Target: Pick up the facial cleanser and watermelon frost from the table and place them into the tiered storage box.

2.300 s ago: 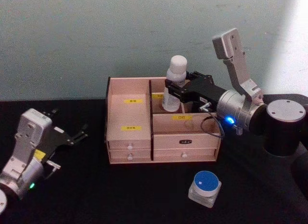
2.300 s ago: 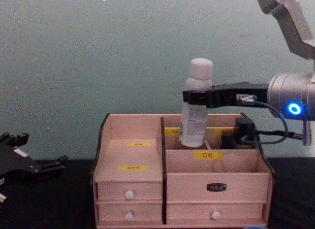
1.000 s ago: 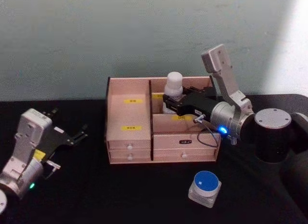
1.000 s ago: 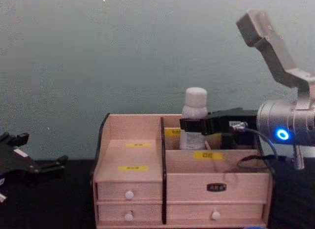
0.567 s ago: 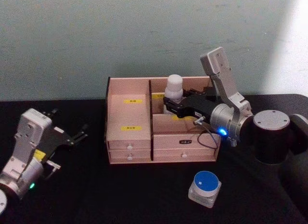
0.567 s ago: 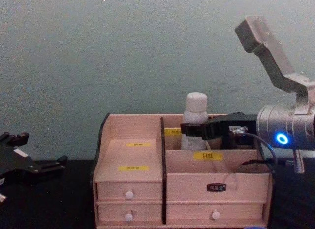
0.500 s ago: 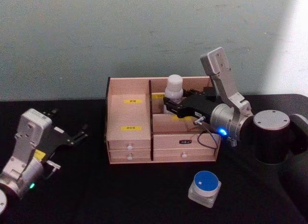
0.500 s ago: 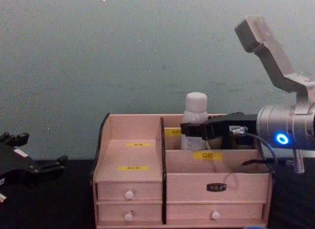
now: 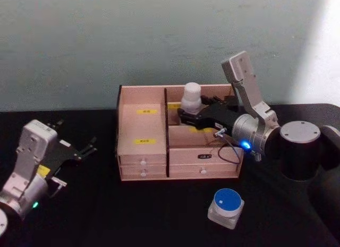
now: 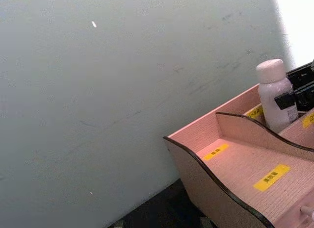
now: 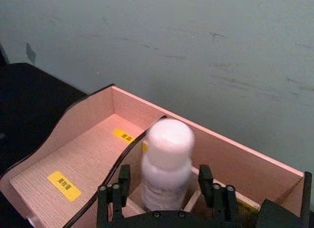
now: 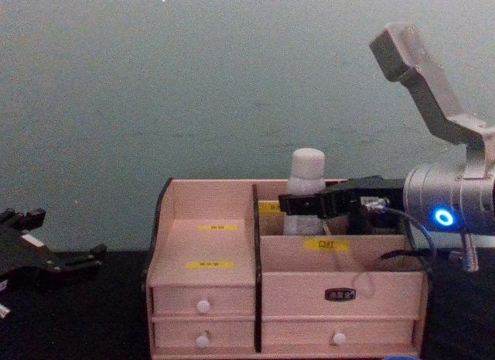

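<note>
The facial cleanser [image 9: 191, 95] stands upright in the tiered storage box's [image 9: 143, 151] rear compartment, with the right gripper's [image 11: 164, 176] jaws released either side. The watermelon frost [image 9: 227, 206] sits on the worktop [image 9: 133, 215] before the box, nearer that arm than the parked left gripper [image 9: 74, 135], whose jaws are spread.

Black table [image 9: 122, 218]. Two items directly on it: the tiered storage box [image 9: 142, 125] at centre toward the far side, drawers facing near; the watermelon frost [image 9: 227, 207] upright, near-right of the box, well apart from it, blue lid up.
</note>
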`<action>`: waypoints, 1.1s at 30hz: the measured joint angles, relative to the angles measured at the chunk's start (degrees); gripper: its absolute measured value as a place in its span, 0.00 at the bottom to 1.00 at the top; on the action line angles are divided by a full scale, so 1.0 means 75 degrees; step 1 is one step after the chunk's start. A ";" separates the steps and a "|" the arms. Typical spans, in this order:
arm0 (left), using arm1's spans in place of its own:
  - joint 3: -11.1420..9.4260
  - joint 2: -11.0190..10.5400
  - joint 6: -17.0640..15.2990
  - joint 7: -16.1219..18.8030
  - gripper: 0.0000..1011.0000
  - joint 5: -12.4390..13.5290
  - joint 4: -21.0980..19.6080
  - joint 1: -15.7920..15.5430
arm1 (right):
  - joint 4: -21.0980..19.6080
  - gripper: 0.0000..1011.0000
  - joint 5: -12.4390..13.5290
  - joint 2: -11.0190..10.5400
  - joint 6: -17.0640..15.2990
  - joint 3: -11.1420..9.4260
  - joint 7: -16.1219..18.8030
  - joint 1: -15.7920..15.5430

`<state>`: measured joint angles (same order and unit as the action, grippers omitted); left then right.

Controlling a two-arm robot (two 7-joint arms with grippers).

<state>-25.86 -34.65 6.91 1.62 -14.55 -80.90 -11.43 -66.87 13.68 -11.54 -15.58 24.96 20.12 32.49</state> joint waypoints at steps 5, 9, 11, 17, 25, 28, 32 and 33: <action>0.0000 0.0000 0.0000 0.0000 0.99 0.0000 0.0000 0.0000 | -0.0003 0.97 0.0005 -0.0002 -0.0001 0.0000 0.0000 -0.0002; 0.0000 0.0000 0.0000 0.0000 0.99 0.0000 0.0000 0.0000 | -0.0004 0.99 0.0008 -0.0005 -0.0002 0.0000 0.0000 -0.0004; 0.0000 0.0000 0.0000 0.0000 0.99 0.0000 0.0000 0.0000 | -0.0004 0.99 0.0009 -0.0005 -0.0002 0.0000 0.0000 -0.0004; 0.0000 0.0000 0.0000 0.0000 0.99 0.0000 0.0000 0.0000 | -0.0004 0.99 0.0012 -0.0005 -0.0001 0.0000 0.0001 -0.0005; 0.0001 0.0000 0.0000 0.0000 0.99 0.0000 0.0000 0.0000 | -0.0364 0.99 0.0128 -0.0115 0.0003 -0.0136 0.0086 -0.0174; 0.0000 0.0000 0.0000 0.0000 0.99 0.0000 0.0000 0.0000 | -0.0646 0.99 0.0206 -0.0218 -0.0041 -0.0211 0.0121 -0.0299; 0.0000 0.0000 0.0000 0.0000 0.99 0.0000 0.0000 0.0000 | -0.1053 0.99 0.0317 -0.0403 -0.0167 -0.0295 0.0181 -0.0498; 0.0000 0.0000 0.0000 0.0000 0.99 0.0000 0.0000 0.0000 | -0.1224 0.99 0.0369 -0.0492 -0.0235 -0.0326 0.0211 -0.0597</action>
<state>-25.86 -34.64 6.91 1.62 -14.55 -80.90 -11.43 -76.06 16.45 -15.23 -17.34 22.52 21.71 28.01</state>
